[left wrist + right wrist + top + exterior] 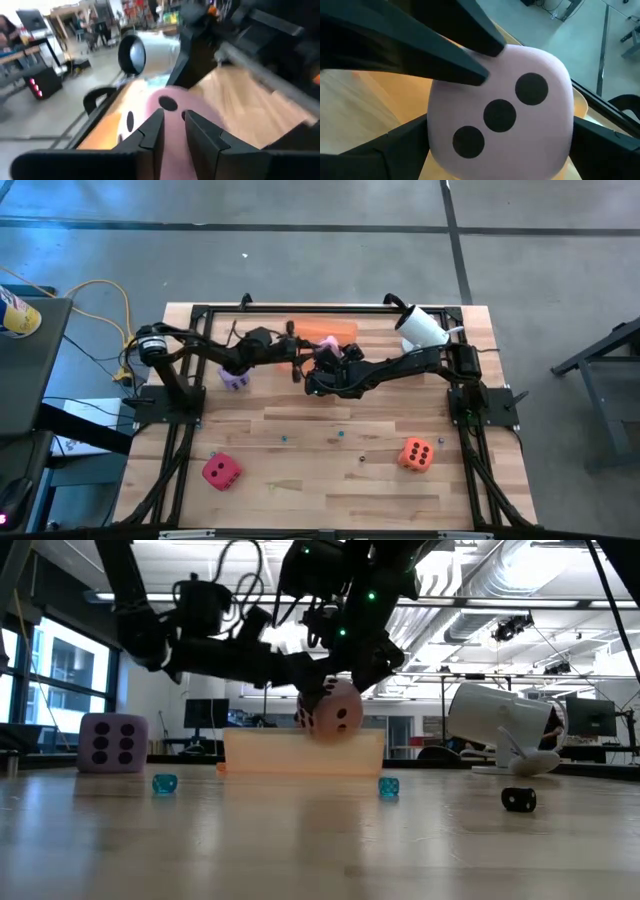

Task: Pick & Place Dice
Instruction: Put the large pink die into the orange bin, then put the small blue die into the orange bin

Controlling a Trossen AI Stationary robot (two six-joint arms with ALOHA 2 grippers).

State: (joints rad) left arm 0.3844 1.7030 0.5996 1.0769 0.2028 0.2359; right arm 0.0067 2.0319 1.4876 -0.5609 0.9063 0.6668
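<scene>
The pink die (328, 343) hangs at the near rim of the flat orange tray (325, 329), between both grippers. My right gripper (322, 365) reaches in from the right and is open around it. My left gripper (303, 352) comes from the left, its fingers almost together, tips at the die. In the low view the pink die (330, 710) shows in front of the tray's wall (260, 752). The purple die (235, 378) rests on the table left of the tray. The red die (221, 471) and the orange die (417, 453) rest near the near edge. My right gripper has the pink die between its two open fingers (395, 147), one on each of two opposite sides; the three-pip face (500, 115) looks at its wrist camera. The die is lifted off the table; whether it touches the tray I cannot tell. My left gripper lies with its fingertips (480, 70) against an upper edge of the die (167, 97), coming from the table's left. Whether it pinches the soft edge or only rests on it, I cannot tell.
A white cup-like object (420, 328) lies on its side at the far right, right of the tray. Small blue dice (164, 783) (388, 786) and a small black one (518, 800) are scattered on the middle of the table. A black frame borders the table.
</scene>
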